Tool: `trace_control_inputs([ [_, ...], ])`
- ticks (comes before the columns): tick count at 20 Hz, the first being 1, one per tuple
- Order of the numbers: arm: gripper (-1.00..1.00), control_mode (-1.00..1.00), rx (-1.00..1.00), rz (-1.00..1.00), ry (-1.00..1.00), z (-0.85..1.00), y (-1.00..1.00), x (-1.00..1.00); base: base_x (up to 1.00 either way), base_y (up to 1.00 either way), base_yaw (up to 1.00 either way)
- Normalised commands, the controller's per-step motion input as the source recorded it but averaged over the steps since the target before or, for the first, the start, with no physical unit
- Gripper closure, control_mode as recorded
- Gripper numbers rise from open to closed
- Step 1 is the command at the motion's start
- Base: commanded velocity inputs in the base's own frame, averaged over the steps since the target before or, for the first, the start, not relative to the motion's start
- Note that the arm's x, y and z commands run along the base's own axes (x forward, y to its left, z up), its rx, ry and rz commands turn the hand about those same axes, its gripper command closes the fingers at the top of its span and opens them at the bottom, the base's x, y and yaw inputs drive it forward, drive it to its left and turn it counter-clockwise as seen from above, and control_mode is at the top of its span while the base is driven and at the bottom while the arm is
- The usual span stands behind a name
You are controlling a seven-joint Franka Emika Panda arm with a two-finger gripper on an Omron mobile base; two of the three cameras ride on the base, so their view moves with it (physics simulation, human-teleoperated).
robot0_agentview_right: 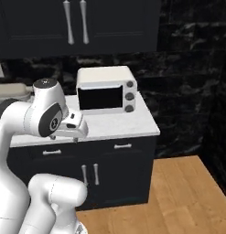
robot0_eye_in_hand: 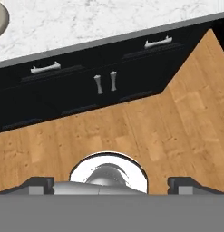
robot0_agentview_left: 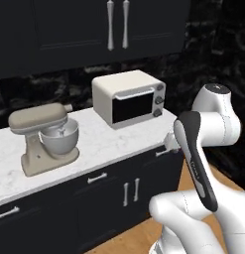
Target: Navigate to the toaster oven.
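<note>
The toaster oven (robot0_agentview_left: 129,97) is a cream-white box with a dark glass door and a silver bar handle. It stands at the back right of the white marble counter (robot0_agentview_left: 111,144), against the dark wall, and appears again in the right base view (robot0_agentview_right: 106,89). My arm is folded in front of the counter, with the hand pointing down at the floor. In the hand view my gripper (robot0_eye_in_hand: 111,185) is open; its two dark fingertips (robot0_eye_in_hand: 41,183) stand far apart with nothing between them, above the wood floor.
A beige stand mixer (robot0_agentview_left: 44,139) with a steel bowl stands on the counter left of the oven. Dark lower cabinets (robot0_agentview_left: 129,191) with silver handles run below and dark upper cabinets (robot0_agentview_left: 114,25) above. Wood floor (robot0_agentview_right: 183,192) lies open to the right of the counter's end.
</note>
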Motion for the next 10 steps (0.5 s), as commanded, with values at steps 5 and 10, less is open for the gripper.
trace_control_inputs([
  [5,-1.00,1.00,0.00,0.00,0.00,0.00,0.00,0.00,0.73,-0.55,0.34],
  [10,-1.00,1.00,0.00,0.00,0.00,0.00,0.00,0.00,0.60,-0.48,0.33],
])
